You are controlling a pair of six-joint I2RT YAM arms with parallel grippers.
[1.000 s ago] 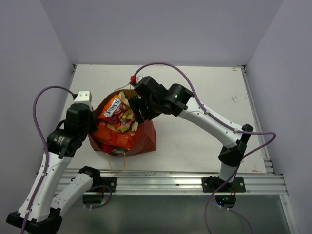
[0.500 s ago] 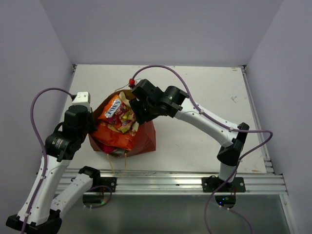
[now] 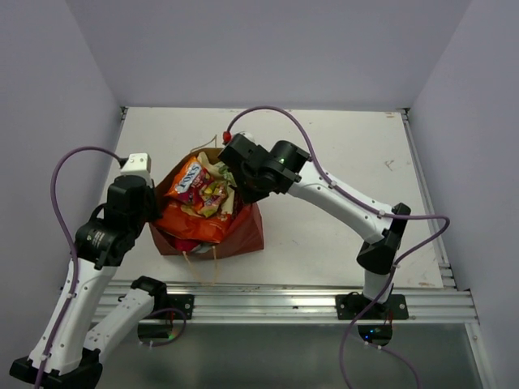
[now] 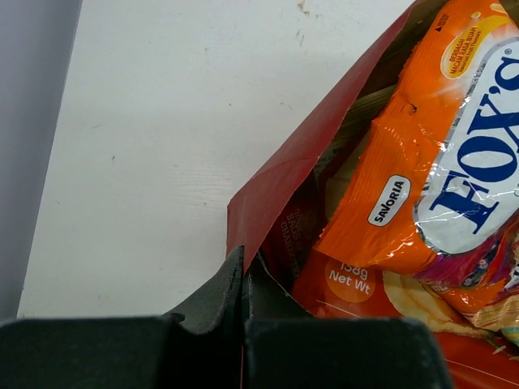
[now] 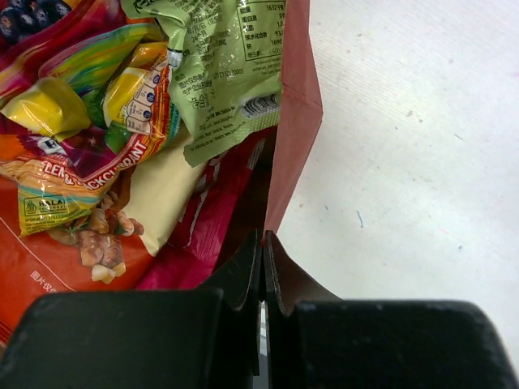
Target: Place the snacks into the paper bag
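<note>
The dark red-brown paper bag (image 3: 243, 233) stands on the table, stuffed with snacks. An orange Fox's packet (image 3: 188, 180) and a bright sweets packet (image 3: 212, 197) stick out of its top. My left gripper (image 3: 154, 214) is shut on the bag's left rim (image 4: 280, 174), pinching the paper between its jaws, with the orange packet (image 4: 422, 162) just inside. My right gripper (image 3: 241, 198) is shut on the bag's right rim (image 5: 293, 121). Beside it lie a green sachet (image 5: 223, 73), a pink-red packet (image 5: 207, 231) and a yellow-red packet (image 5: 73, 174).
The bag's thin tan cord handles (image 3: 212, 263) hang over the table's front rail (image 3: 292, 301). White tabletop (image 3: 340, 162) spreads right of the bag and behind it. Side walls enclose the table on the left and right.
My right gripper has closed from open onto the bag's right rim. It moved slightly down and right, and the bag's mouth has shifted with it. The left arm has stayed still.
</note>
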